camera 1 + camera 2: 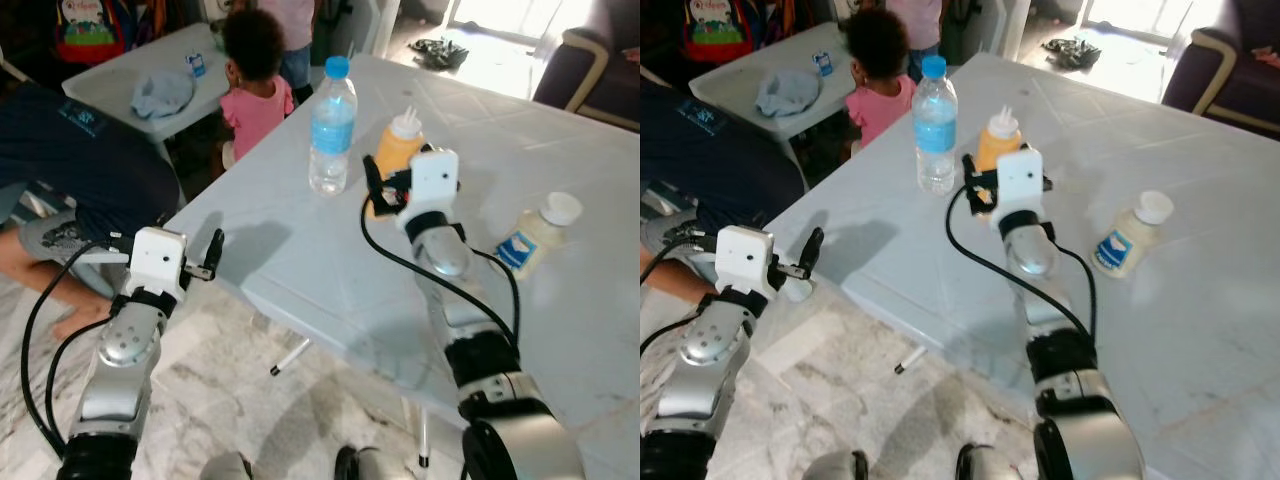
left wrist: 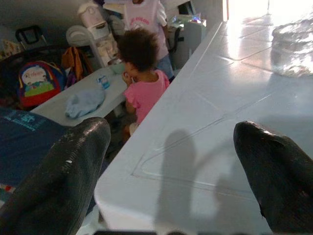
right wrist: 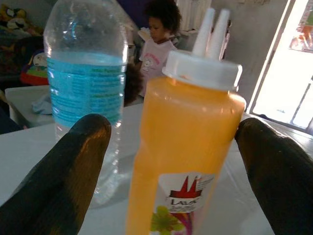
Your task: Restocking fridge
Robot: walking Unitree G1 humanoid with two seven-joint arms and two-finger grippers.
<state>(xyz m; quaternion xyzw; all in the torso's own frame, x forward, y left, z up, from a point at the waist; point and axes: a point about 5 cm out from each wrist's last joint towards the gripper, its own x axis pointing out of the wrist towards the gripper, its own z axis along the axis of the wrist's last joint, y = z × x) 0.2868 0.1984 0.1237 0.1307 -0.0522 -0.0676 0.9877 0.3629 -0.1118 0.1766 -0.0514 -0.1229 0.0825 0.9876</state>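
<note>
An orange sauce bottle (image 1: 398, 148) with a white twin-nozzle cap stands upright on the pale table (image 1: 300, 262). To its left stands a clear water bottle (image 1: 331, 125) with a blue cap and label. My right gripper (image 1: 384, 190) is open just in front of the sauce bottle (image 3: 186, 147); in the right wrist view the bottle sits between the fingers (image 3: 73, 171), which are apart from it. A white mayonnaise bottle (image 1: 536, 234) stands upright on the table to the right. My left gripper (image 1: 208, 258) hangs open beside the table's left corner, holding nothing.
A child in a pink shirt (image 1: 255, 95) stands behind the table's far left edge. A person in a dark blue shirt (image 1: 70, 150) sits at the left. Behind them is a small table with a blue cloth (image 1: 162, 92). An armchair (image 1: 590, 60) is far right.
</note>
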